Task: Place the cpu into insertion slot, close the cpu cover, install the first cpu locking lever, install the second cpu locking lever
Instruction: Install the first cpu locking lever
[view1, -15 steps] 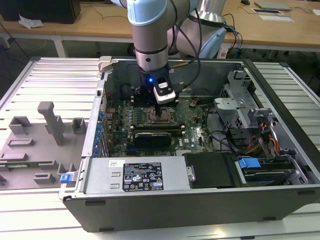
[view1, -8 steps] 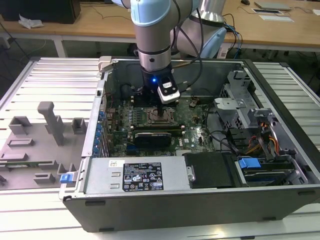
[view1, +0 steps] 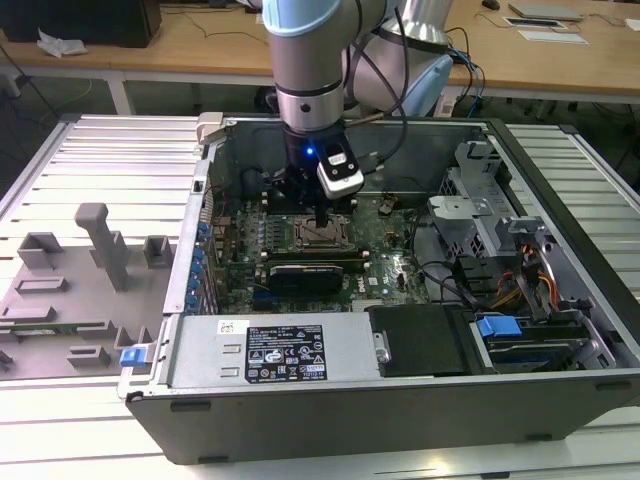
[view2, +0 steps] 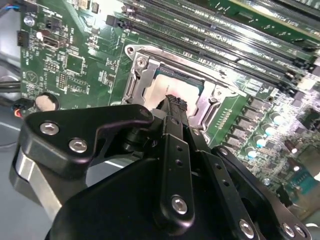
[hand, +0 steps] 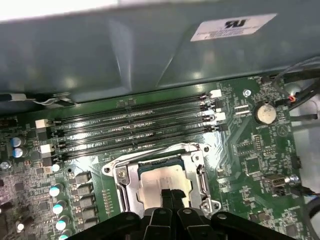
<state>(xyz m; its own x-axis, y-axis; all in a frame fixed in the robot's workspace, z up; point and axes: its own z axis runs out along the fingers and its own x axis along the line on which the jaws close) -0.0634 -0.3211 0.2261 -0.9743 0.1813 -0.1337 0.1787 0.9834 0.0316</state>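
Inside the open computer case, my gripper (view1: 319, 220) hangs straight down over the insertion slot (view1: 322, 238) in the middle of the green motherboard. In both wrist views the two black fingers are pressed together with nothing between them. The gripper (view2: 173, 101) (hand: 170, 192) stands with its tips at or just above the top of the cpu (view2: 159, 91) (hand: 154, 181). The pale square cpu lies flat in the slot. The silver cpu cover (hand: 123, 182) (view2: 139, 80) lies flat as a frame around it. I cannot tell whether the tips touch the cpu.
Long black memory slots (hand: 135, 125) run beside the socket. A grey power supply box (view1: 270, 350) lines the case's near side. A drive cage and cables (view1: 490, 230) fill the exterior view's right. Grey fixtures (view1: 100, 245) stand on the table at the exterior view's left.
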